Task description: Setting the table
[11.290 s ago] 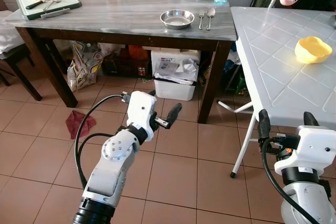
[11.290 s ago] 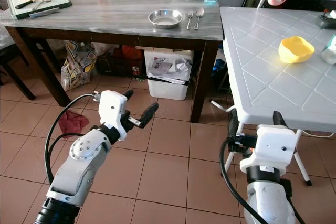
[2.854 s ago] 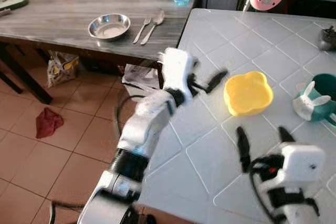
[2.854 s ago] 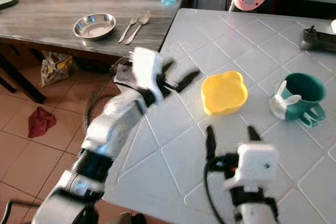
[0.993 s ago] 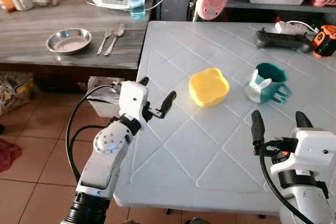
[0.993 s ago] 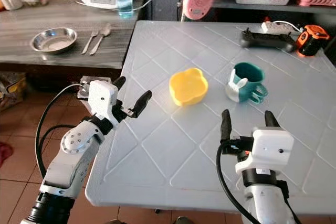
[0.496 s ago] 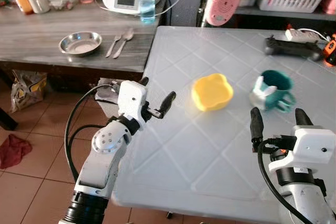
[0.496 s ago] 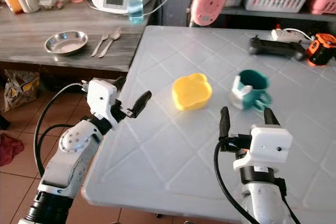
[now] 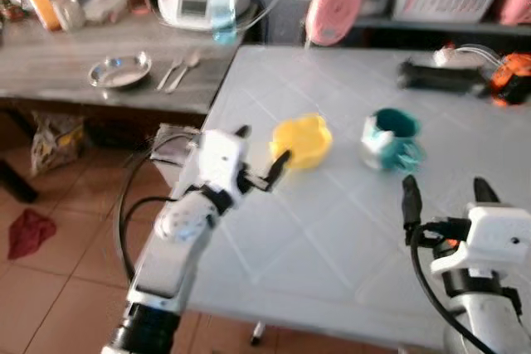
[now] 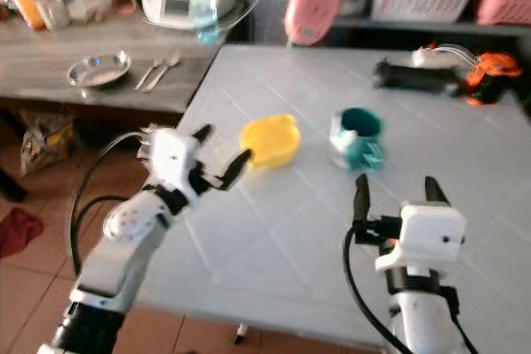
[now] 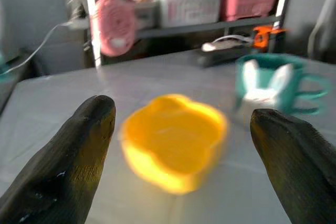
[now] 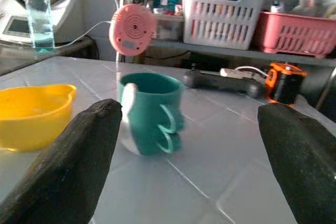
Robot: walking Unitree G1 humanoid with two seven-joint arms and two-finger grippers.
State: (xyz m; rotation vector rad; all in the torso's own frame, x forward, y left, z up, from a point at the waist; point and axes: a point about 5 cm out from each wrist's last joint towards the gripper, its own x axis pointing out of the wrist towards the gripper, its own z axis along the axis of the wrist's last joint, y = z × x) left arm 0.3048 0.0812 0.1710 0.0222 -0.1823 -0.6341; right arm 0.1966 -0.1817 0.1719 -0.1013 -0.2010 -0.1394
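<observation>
A yellow bowl [image 9: 301,140] sits on the white tiled table [image 9: 332,238], with a teal mug with a white rabbit figure [image 9: 387,138] just to its right. My left gripper [image 9: 264,151] is open and hovers over the table's left part, one fingertip close to the bowl's near rim. In the left wrist view the yellow bowl [image 11: 173,140] lies between the two fingers, a short way ahead. My right gripper [image 9: 445,196] is open above the table's front right, and its wrist view faces the teal mug [image 12: 149,111]. The views are blurred.
A wooden table [image 9: 58,55] on the left carries a steel bowl [image 9: 120,70], a fork and spoon [image 9: 181,68], a white appliance and a water bottle [image 9: 220,6]. A black controller [image 9: 436,76] and an orange tape measure [image 9: 508,68] lie at the white table's far edge. A red cloth [image 9: 29,231] lies on the floor.
The whole view has shifted and blurred, so the camera moved. My left gripper now stands closer to the yellow bowl. The right gripper keeps its pose.
</observation>
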